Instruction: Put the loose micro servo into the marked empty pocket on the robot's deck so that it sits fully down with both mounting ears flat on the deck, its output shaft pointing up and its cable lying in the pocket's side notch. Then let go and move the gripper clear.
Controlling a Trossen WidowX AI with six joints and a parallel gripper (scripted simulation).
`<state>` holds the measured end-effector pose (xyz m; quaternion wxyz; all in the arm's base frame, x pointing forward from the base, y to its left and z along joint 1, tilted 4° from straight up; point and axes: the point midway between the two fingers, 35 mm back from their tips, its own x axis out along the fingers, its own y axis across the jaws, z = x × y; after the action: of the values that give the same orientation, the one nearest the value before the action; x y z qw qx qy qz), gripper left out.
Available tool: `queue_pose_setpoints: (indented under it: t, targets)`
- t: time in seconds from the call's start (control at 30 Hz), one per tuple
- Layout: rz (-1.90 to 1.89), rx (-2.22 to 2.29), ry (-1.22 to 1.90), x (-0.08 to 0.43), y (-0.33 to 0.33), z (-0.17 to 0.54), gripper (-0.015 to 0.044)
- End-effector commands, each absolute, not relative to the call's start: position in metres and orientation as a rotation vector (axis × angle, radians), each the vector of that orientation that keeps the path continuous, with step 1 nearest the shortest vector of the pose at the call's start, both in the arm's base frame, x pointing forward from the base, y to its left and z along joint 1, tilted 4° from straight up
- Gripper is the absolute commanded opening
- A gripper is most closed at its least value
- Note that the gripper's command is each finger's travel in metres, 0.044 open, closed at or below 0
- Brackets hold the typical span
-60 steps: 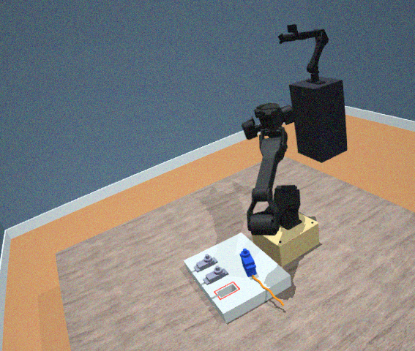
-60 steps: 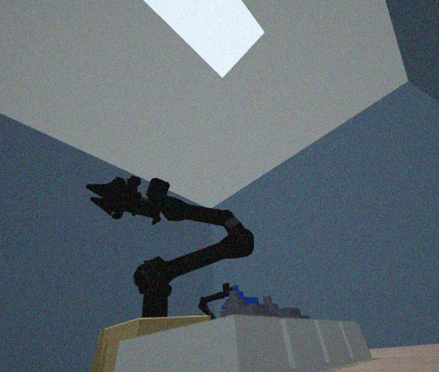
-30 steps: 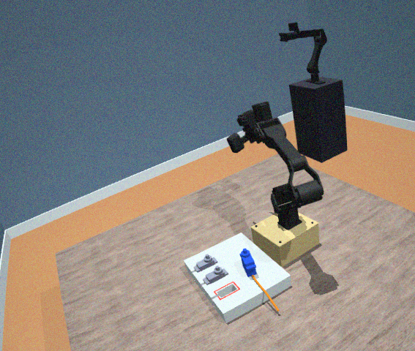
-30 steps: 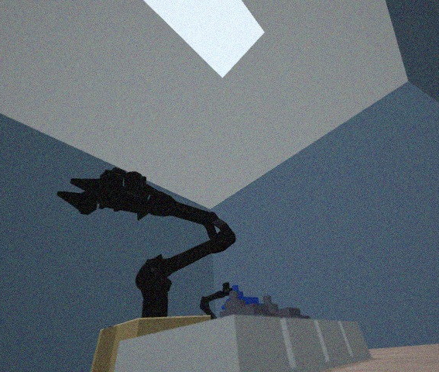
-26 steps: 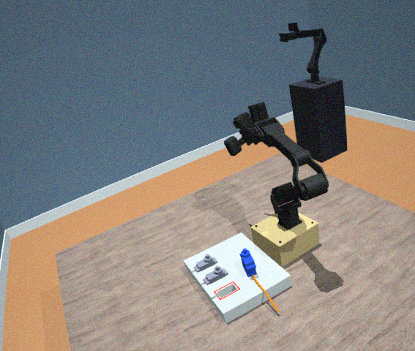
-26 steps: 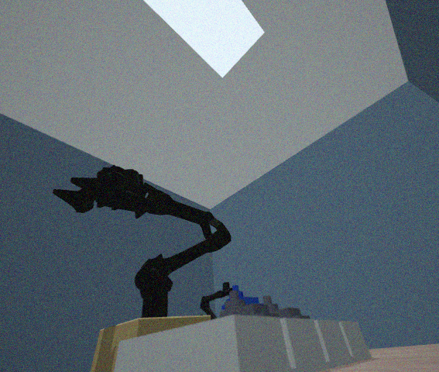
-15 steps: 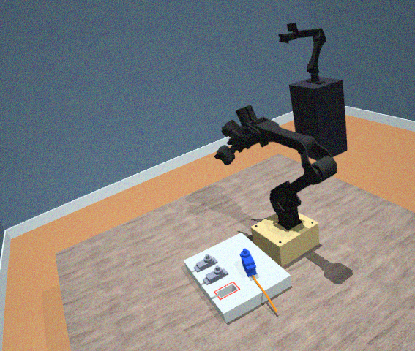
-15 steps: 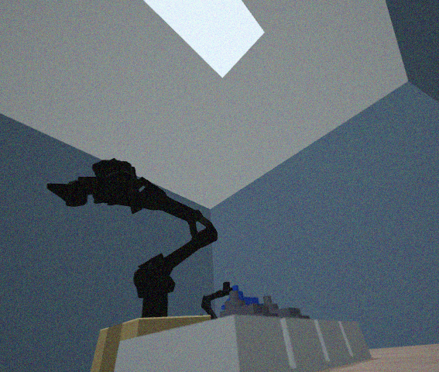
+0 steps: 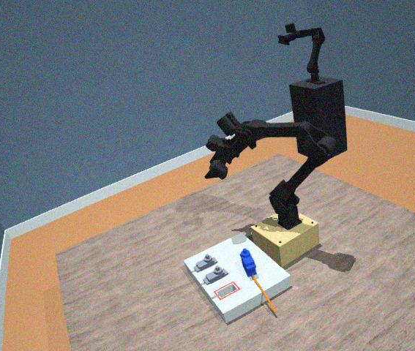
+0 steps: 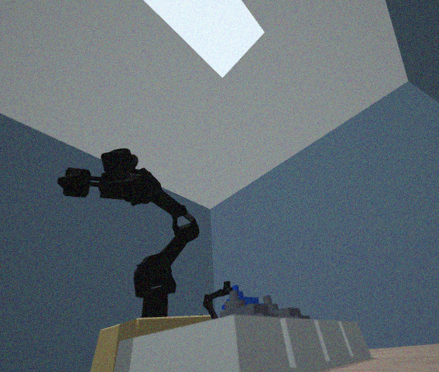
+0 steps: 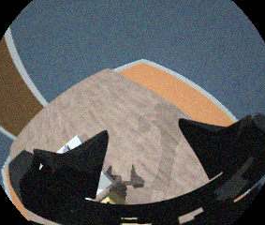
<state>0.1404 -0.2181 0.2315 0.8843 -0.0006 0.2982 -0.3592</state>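
Nearest you, the red-outlined rectangular pocket [image 9: 226, 290] is unfilled in the pale, slab-shaped deck [image 9: 264, 260] [image 10: 183, 348] [image 11: 104, 182]. Beyond it, two grey plastic servos [image 9: 215, 275] [image 10: 267, 308] sit in a row; the loose blue micro servo [image 9: 247, 262] [image 10: 251, 299] rests on the deck beside them, its orange cable [image 9: 264, 293] crossing the edge. Behind stands the yellow block base [image 9: 298, 249] [image 10: 107, 348] [image 11: 106, 201]. Your black gripper [image 9: 208, 160] [image 10: 65, 182] [image 11: 143, 127] hangs high, well apart from the servo, spread almost fully and holding nothing.
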Motion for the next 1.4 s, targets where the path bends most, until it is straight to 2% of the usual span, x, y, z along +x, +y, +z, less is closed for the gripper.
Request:
queue_pose_setpoints:
  t: [0.0, 0.73, 1.37]
  targets:
    - [-0.660, -0.022, 0.674, 0.157, -0.209, 0.223, 0.0440]
    - [-0.105, -0.234, 0.963, 0.235, -0.122, 0.170, 0.0440]
    - [0.391, -0.548, 1.171, 0.258, -0.023, 0.129, 0.0440]
